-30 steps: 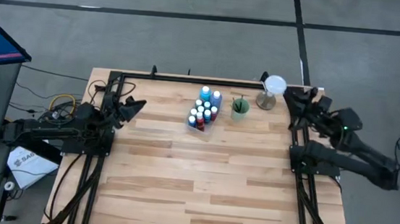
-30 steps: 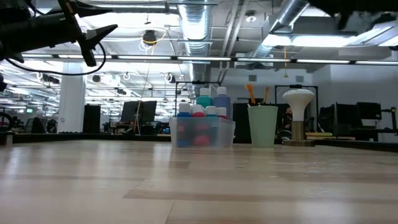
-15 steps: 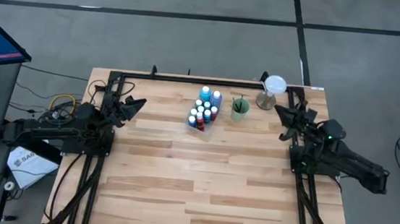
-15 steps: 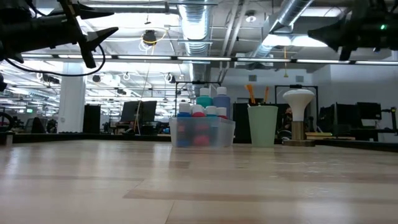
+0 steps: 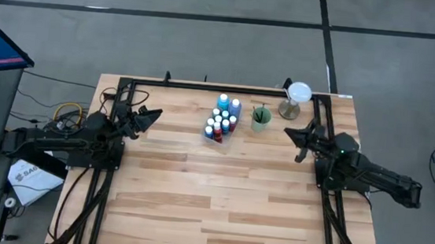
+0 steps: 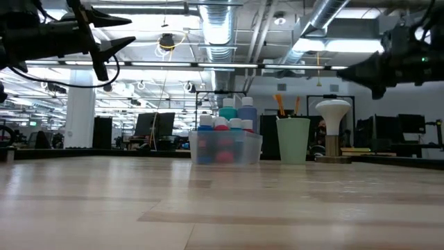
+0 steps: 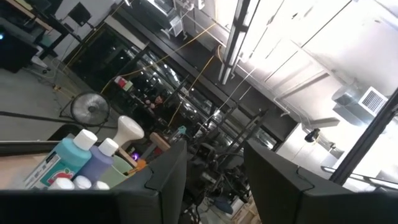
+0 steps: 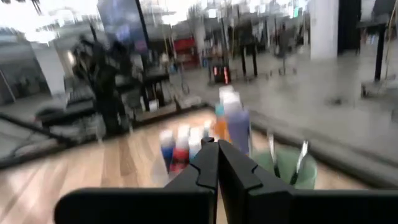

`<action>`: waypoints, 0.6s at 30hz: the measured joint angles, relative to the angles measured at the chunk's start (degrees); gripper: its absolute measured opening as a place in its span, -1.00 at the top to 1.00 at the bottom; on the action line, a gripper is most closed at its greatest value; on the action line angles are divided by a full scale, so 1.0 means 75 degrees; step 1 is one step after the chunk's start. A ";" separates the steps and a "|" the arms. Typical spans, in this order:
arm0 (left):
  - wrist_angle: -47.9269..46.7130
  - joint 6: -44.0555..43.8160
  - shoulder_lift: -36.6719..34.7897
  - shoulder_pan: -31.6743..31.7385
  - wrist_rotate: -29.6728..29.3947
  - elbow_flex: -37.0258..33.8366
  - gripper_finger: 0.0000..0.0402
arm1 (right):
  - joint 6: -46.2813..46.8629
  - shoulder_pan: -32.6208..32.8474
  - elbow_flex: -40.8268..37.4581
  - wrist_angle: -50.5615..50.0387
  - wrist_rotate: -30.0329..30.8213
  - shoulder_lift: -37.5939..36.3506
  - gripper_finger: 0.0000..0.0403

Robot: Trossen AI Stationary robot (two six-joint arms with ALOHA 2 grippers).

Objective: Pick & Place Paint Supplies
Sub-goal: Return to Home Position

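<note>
The paint bottles (image 5: 222, 119) stand upright, white caps up, packed in a clear tray (image 6: 257, 147). In the high view the tray's long axis runs 1 to 7 o'clock, at the far middle of the table (image 5: 219, 193). Just at its 3 o'clock, the green cup (image 6: 293, 142) holds the paintbrushes (image 6: 279, 104), handles up and leaning slightly. The right end effector (image 5: 287, 133), fingers pressed together, hangs with the cup at its 10 o'clock, apart from it. The left end effector (image 5: 153, 118), fingers apart and empty, hovers with the bottles well off at its 3 o'clock.
</note>
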 joint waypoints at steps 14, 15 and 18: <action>0.0411 0.0754 -0.0904 0.0000 0.0643 -0.0001 0.65 | 0.0196 -0.0012 -0.0003 -0.0310 -0.0003 0.0073 0.97; 0.0398 0.0781 -0.1031 0.0000 0.0752 -0.0001 0.75 | 0.0196 -0.0012 -0.0003 -0.0310 -0.0003 0.0073 0.97; 0.0382 0.0591 -0.1357 0.0000 0.1447 0.0001 0.96 | 0.0196 -0.0012 -0.0006 -0.0310 -0.0003 0.0073 0.97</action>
